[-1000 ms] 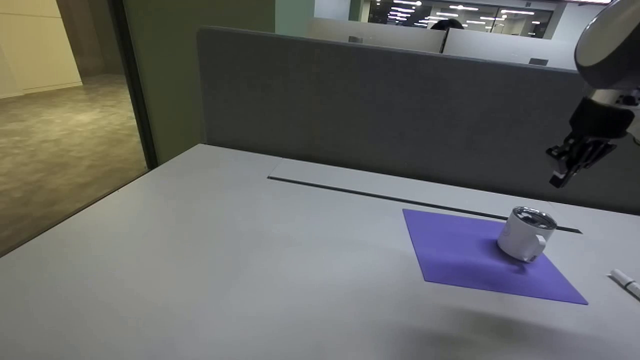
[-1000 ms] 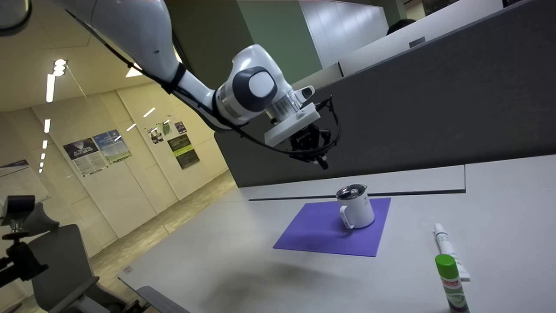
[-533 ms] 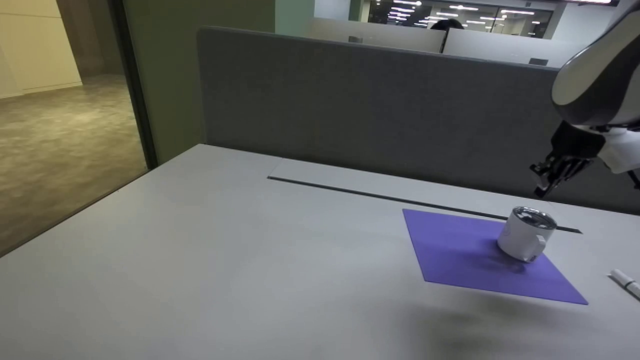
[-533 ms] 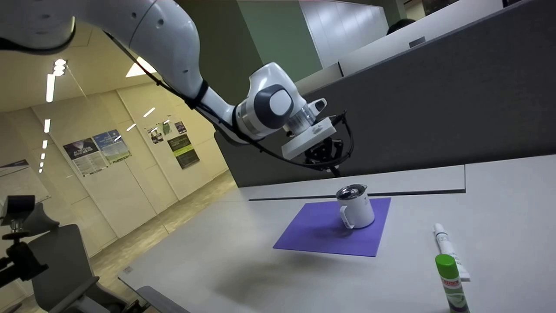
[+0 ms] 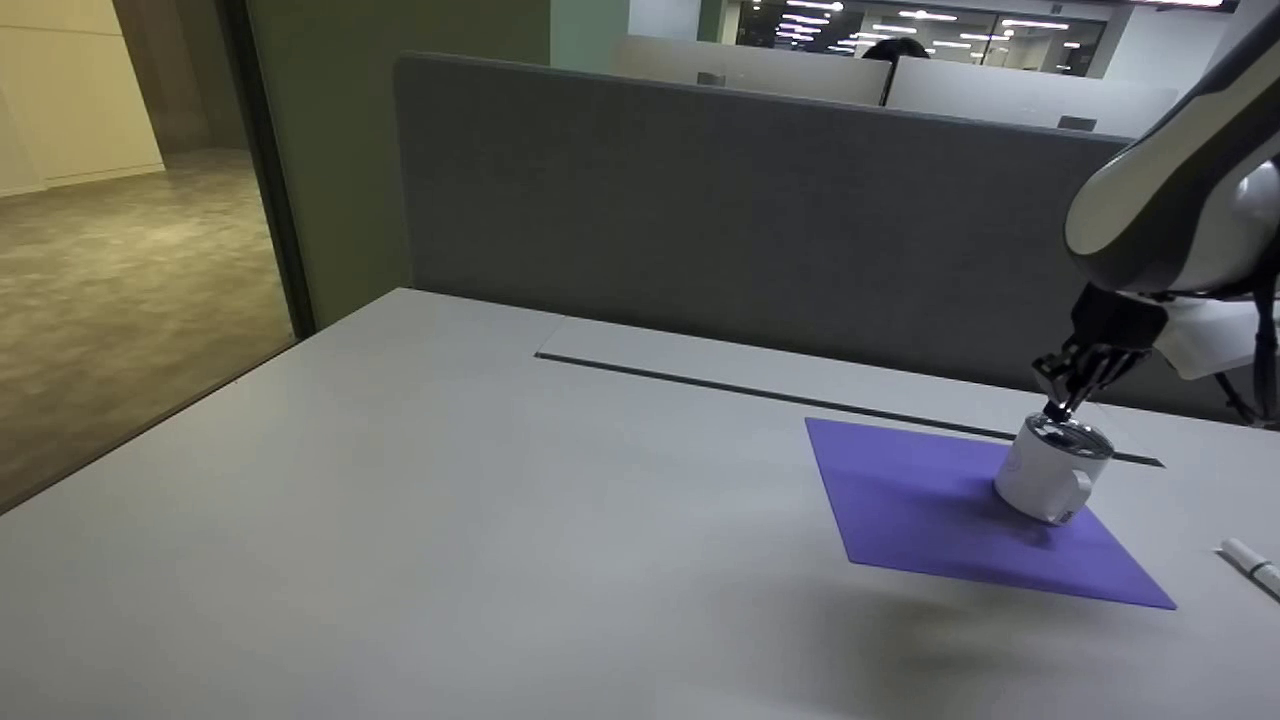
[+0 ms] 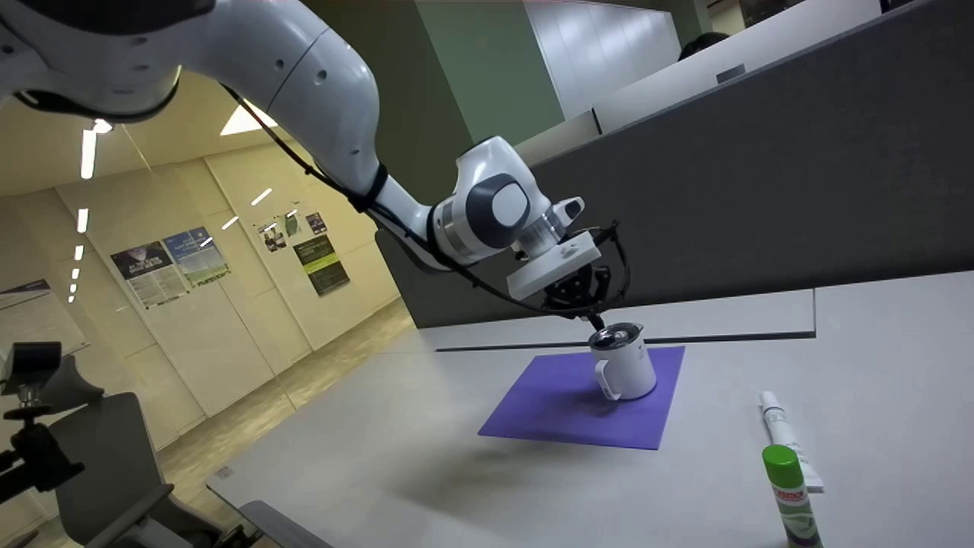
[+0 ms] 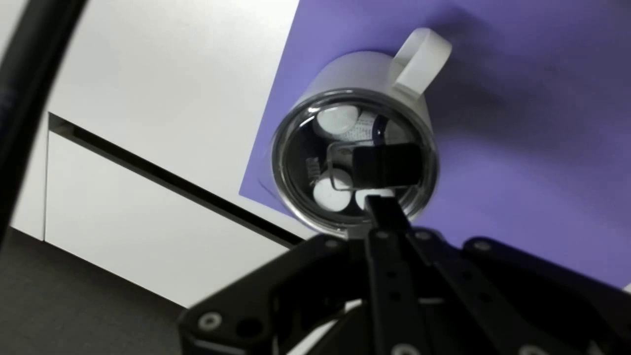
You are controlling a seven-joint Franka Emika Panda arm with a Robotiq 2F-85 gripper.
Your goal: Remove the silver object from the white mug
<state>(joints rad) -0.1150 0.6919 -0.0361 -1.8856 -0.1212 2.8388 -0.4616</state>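
The white mug (image 5: pixel 1040 482) stands upright on the purple mat (image 5: pixel 900 510), also in an exterior view (image 6: pixel 630 374) and the wrist view (image 7: pixel 362 69). Its clear, shiny-rimmed lid (image 7: pixel 304 145) is on top and looks silvery in both exterior views (image 5: pixel 1072 436) (image 6: pixel 616 335). A black slider tab (image 7: pixel 387 165) sits on the lid. Round white things show through the lid. No separate silver object shows. My gripper (image 7: pixel 387 209) has its fingertips together with nothing seen between them. The tips are at the lid's edge nearest the partition (image 5: pixel 1057 411) (image 6: pixel 597 322); whether they touch it I cannot tell.
A grey partition (image 5: pixel 740 220) rises behind the table, close to the gripper. A black slot (image 5: pixel 700 385) runs along the table's back. A white tube (image 6: pixel 784 434) and a green-capped stick (image 6: pixel 791 487) are on the same table, apart from the mat.
My gripper has come down toward the mug, from well above it to its lid's edge. The mug, lid and mat have not moved.
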